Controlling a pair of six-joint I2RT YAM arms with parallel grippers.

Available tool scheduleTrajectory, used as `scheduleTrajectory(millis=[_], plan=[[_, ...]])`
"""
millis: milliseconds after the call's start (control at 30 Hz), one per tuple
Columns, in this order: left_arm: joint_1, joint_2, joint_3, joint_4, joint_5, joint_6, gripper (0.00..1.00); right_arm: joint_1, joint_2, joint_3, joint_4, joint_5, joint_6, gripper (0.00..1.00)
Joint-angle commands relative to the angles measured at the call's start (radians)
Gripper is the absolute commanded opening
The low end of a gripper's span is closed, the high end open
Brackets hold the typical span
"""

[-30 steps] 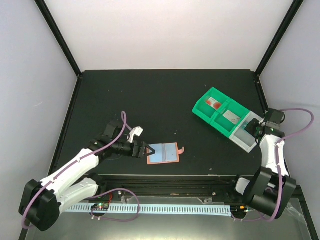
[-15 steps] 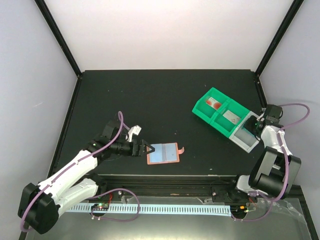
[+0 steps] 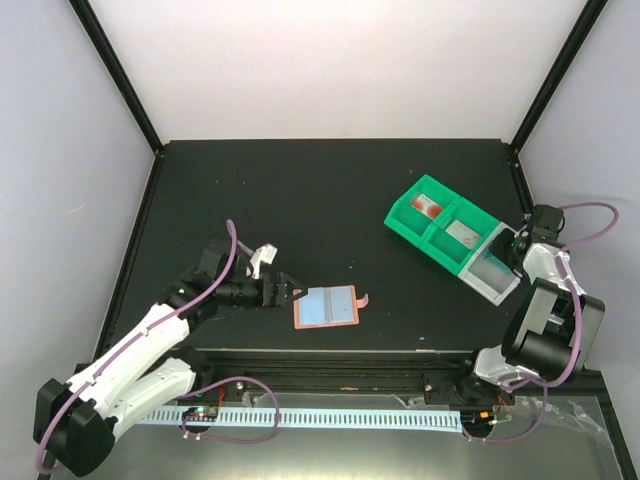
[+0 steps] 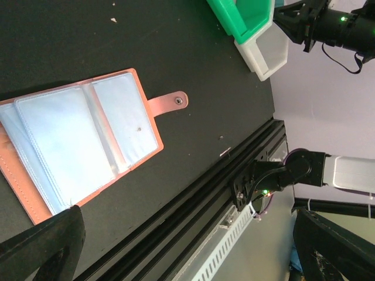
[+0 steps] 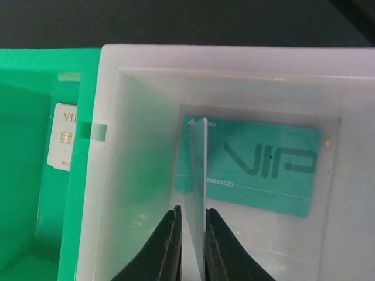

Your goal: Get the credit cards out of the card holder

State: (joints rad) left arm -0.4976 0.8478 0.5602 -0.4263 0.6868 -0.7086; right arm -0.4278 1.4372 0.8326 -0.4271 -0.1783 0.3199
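Note:
The salmon-pink card holder (image 3: 327, 306) lies open on the black table, light-blue sleeves up, snap tab (image 4: 176, 100) to its right. It fills the middle left of the left wrist view (image 4: 82, 140). My left gripper (image 3: 290, 291) is open and empty, just left of the holder and not touching it; in its own view (image 4: 187, 257) its fingers frame the bottom corners. My right gripper (image 3: 508, 246) is over the white end compartment of the bin. It is shut (image 5: 193, 246) on a pale credit card (image 5: 199, 175) held edge-on. A teal VIP card (image 5: 263, 167) lies flat below.
The green compartment bin (image 3: 440, 235) stands at the right, its white end compartment (image 3: 497, 283) nearest the right arm. A white card (image 5: 61, 137) lies in a green compartment beside it. The table's front rail (image 4: 234, 170) runs just below the holder.
My left gripper has drawn back to the left, away from the holder's left edge. The right arm has folded closer to the bin, its gripper staying over the white compartment.

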Motion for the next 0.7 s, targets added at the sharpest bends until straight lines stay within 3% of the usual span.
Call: scheduleTrajectory(millis=[0,667], plan=[[0.007,-0.018,0.031,-0.016,-0.027,-0.021,0.99,-0.008,0.004,0.038,0.009,0.054,0.011,0.14],[0.008,0.017,0.026,0.001,-0.039,-0.002,0.99,-0.008,0.048,0.017,0.08,0.065,0.039,0.08]])
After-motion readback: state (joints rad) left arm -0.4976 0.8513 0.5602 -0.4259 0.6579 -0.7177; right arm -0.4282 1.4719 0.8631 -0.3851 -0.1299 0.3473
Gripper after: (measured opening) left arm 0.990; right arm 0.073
